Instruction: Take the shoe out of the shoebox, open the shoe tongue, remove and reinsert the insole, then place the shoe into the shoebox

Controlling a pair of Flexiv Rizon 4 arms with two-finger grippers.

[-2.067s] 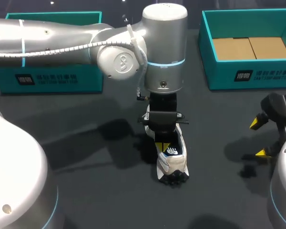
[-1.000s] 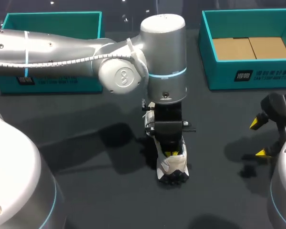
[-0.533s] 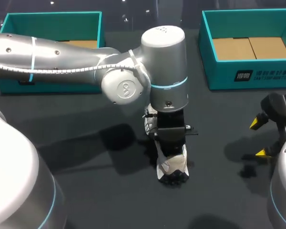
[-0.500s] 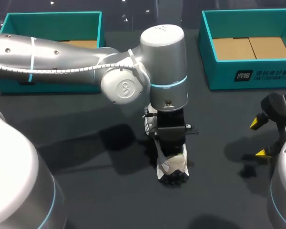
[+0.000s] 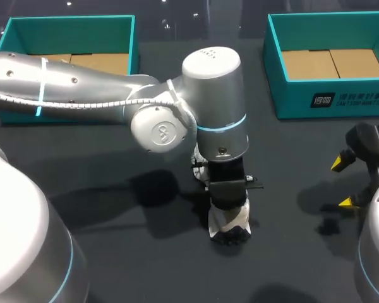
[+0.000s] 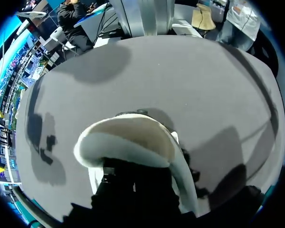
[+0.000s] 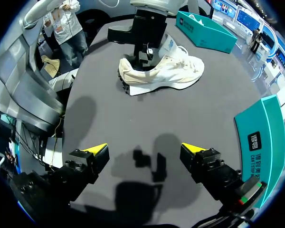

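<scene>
A white shoe [image 5: 231, 226] lies at the middle of the desk [image 5: 132, 265]. The left tool [image 5: 227, 202] is pushed down into its opening; I cannot tell its grip. The right tool [image 7: 143, 149] hangs wide open at the near right.

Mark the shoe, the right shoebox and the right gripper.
shoe [image 7: 173, 70]: right wrist view, side of its pale upper.
right shoebox [image 5: 290, 98]: head view, teal front wall.
right gripper [image 7: 143, 149]: right wrist view, midway between its open yellow tips.
</scene>
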